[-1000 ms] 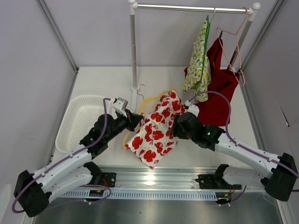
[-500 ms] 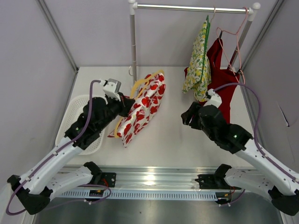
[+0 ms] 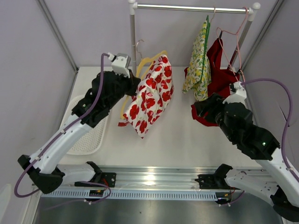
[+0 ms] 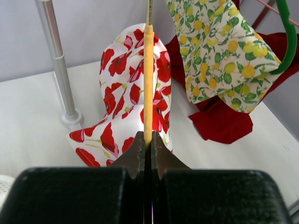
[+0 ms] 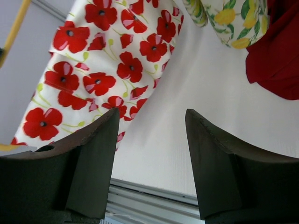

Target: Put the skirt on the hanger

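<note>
Top external view shows the left gripper point(image 3: 132, 86) up near the rack pole point(image 3: 134, 42), with the yellow hanger point(image 3: 145, 62) at its tip and the poppy-print skirt point(image 3: 152, 100) hanging from that hanger. Only the left wrist view shows its jaws pinched tight on the hanger's bar. The right wrist view alone shows the right gripper point(image 5: 150, 126), jaws apart, holding nothing
</note>
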Controlling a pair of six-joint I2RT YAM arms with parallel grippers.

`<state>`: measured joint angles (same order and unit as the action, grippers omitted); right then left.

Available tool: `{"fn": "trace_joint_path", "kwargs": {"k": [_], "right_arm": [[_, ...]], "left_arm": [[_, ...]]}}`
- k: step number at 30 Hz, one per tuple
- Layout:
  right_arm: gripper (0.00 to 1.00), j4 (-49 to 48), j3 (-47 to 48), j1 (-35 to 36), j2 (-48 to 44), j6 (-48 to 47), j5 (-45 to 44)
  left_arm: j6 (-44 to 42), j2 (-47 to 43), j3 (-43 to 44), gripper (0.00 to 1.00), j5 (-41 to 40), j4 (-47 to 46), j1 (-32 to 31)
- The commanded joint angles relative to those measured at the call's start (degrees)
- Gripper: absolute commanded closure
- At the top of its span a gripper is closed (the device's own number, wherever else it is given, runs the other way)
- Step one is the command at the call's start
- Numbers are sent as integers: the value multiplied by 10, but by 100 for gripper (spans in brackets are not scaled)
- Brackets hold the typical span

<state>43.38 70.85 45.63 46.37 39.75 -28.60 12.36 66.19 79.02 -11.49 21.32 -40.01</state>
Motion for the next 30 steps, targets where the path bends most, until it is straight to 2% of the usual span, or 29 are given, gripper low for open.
{"fn": "trace_joint_path", "kwargs": {"k": [1,8,17,20,30], "right_arm": [[36,12,46,-3,-19,-24,-41],[35,13,96,-3,-16,-49,-44],[34,-14,117,-3,7,-75,-31],[34,-18,117,-4,14,-78,-27],[33,-20,109,-4,26,-92,-18]], "left_arm": [[-9,49,87,100,-14,-38,-2],[-22,170,230,100,-33,-25,-2],[-49,323,455,100,-71,17,3],[-42,363,500,100,-84,34,11],[-16,388,520,100,-75,2,53]]}}
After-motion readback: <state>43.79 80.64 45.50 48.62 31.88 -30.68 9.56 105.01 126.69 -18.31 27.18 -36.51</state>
